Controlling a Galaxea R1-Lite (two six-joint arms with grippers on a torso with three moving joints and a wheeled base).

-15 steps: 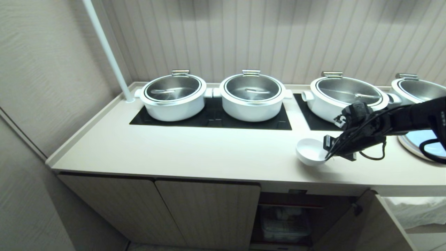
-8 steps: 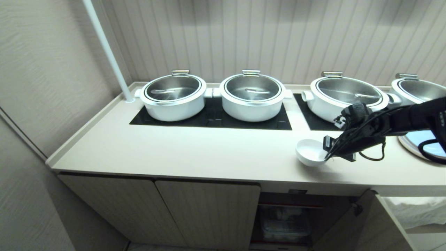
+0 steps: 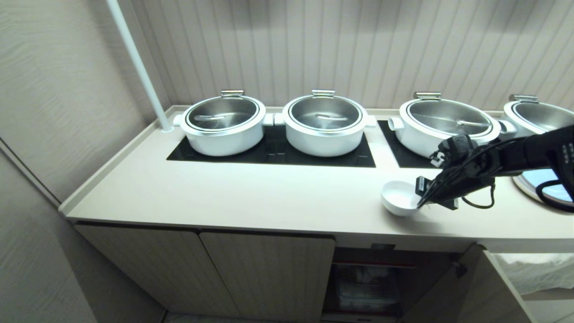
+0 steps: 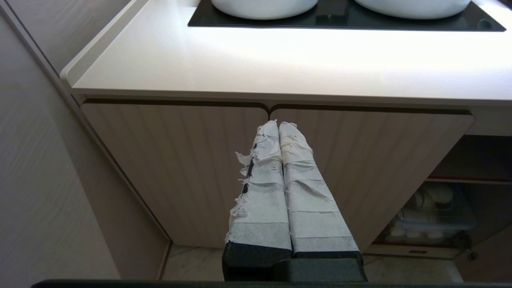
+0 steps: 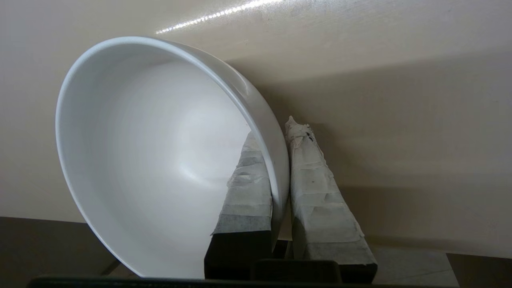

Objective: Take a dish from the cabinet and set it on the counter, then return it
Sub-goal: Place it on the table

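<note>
Dish (image 3: 399, 197), a small white bowl, sits at the lower right of the head view on the bench (image 3: 251, 193), its rim pinched by the right end effector (image 3: 423, 199), one taped finger (image 5: 248, 192) inside the wall and the other outside. Lower in the frame, the cabinet (image 3: 269, 269) stands with its right-hand compartment open, directly beneath the dish and nearer the right arm. At the lower centre of the left wrist view, the left end effector (image 4: 279, 127) idles with fingers pressed together, facing the closed doors. Four lidded white pots (image 3: 323, 123) line the far wall. Returning the bowl likely means carrying it down off the bench edge.
</note>
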